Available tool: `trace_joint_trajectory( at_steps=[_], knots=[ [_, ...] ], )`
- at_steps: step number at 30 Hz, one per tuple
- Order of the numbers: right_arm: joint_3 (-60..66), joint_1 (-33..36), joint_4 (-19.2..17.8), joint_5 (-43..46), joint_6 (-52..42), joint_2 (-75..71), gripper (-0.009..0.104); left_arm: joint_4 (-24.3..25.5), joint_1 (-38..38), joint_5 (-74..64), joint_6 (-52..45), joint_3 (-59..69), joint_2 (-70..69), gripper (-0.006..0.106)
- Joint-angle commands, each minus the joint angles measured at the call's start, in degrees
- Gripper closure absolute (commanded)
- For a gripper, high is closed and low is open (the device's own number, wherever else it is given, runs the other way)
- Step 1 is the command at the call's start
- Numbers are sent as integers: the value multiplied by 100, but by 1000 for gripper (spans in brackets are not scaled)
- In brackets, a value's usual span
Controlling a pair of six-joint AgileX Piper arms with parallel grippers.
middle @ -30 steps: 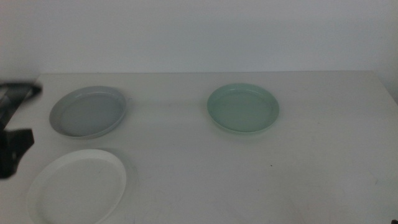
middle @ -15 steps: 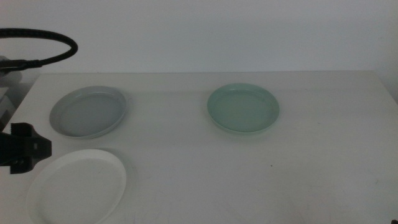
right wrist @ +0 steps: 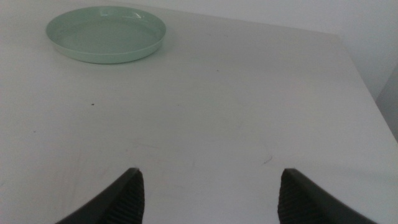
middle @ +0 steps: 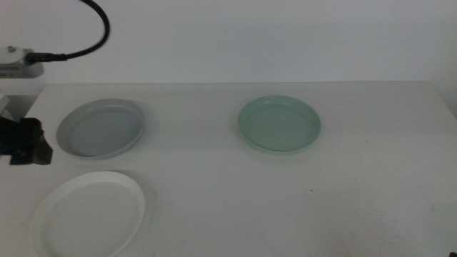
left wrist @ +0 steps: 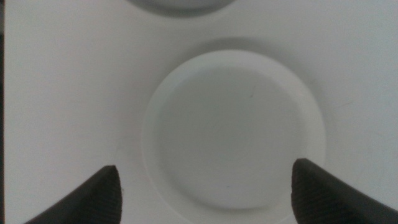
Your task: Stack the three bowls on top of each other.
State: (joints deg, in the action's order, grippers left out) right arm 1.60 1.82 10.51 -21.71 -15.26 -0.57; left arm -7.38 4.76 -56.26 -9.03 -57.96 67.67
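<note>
Three bowls lie apart on the white table: the grey bowl (middle: 101, 128) at the back left, the pale mint green bowl (middle: 279, 125) at the back middle, the white bowl (middle: 89, 214) at the front left. My left arm (middle: 25, 141) comes in at the left edge, beside the grey bowl. My left gripper (left wrist: 205, 186) is open and empty, hovering above the white bowl (left wrist: 233, 127), with the grey bowl's rim (left wrist: 177, 5) beyond it. My right gripper (right wrist: 211, 193) is open and empty, low over bare table well short of the green bowl (right wrist: 106, 34), and is out of the middle view.
The white table (middle: 371, 185) ends at a white wall behind. Its right edge (right wrist: 364, 68) runs close to the right gripper. A black cable (middle: 96, 32) loops from the left arm at the top left.
The left arm has moved up the picture's left edge, from beside the white bowl towards the grey bowl, and its cable has come into view. The bowls have not moved.
</note>
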Motion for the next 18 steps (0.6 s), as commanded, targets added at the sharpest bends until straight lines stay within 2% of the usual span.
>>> trace_joint_trajectory(
  at_steps=[1, 4, 9, 18],
  knots=[
    [-37, -42, -21, 428, -53, -156, 40, -659, 523, -84, -825, -372, 316, -5],
    [-37, -42, -21, 428, -53, -156, 40, -1164, 1076, -157, -1753, -404, 781, -5],
    [-37, -42, -21, 428, -53, -156, 40, -1241, 1526, -140, -2633, -396, 1809, -5],
    [-37, -42, -21, 428, -53, -156, 40, -1293, 1521, 5, -2724, -396, 3121, -4]
  ],
)
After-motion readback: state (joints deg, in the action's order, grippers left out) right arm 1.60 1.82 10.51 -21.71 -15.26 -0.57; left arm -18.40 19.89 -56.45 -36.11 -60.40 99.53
